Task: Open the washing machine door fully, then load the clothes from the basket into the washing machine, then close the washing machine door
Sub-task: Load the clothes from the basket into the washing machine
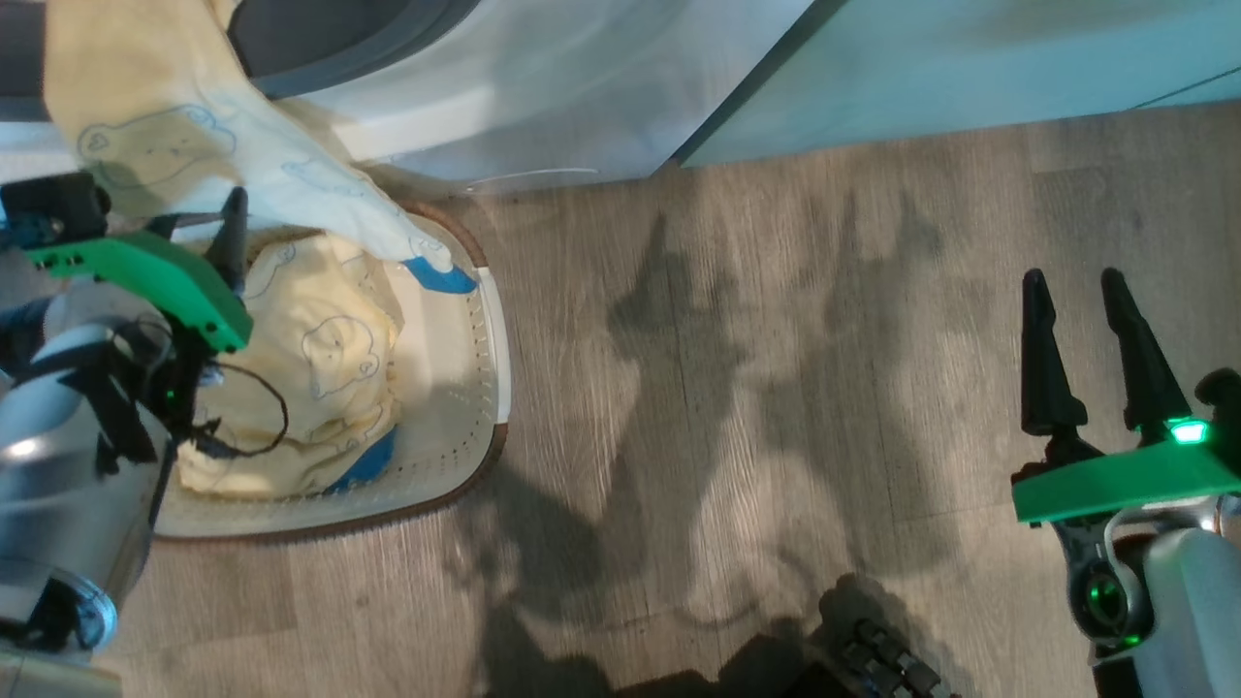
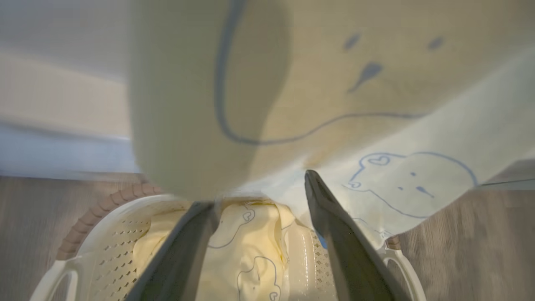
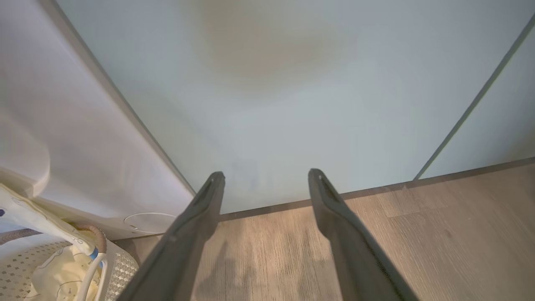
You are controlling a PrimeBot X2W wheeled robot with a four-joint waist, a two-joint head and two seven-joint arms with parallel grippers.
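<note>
Head view, with both wrist views. The basket (image 1: 482,388) stands on the wood-grain floor (image 1: 737,407), just in front of the white washing machine (image 1: 504,87). A strip of the grey ring (image 1: 339,53) of the washing machine shows at the upper edge. Cream-yellow clothes (image 1: 330,359) with outlined bear prints lie crumpled inside the basket. One long garment (image 1: 175,126) slopes from the upper left, across the front of the washing machine, down to the far rim of the basket, where its blue trim (image 1: 441,276) rests.

The left tool (image 2: 261,190) hangs over the basket with its fingers spread wide. The long garment drapes just past the fingertips (image 2: 311,179), and nothing is clamped between them. That view is blurred.

The right tool (image 1: 1073,291) is well apart from the basket, above bare floor. Its fingers are wide apart and empty, and point toward a pale-green cabinet (image 1: 970,68) beside the washing machine.
</note>
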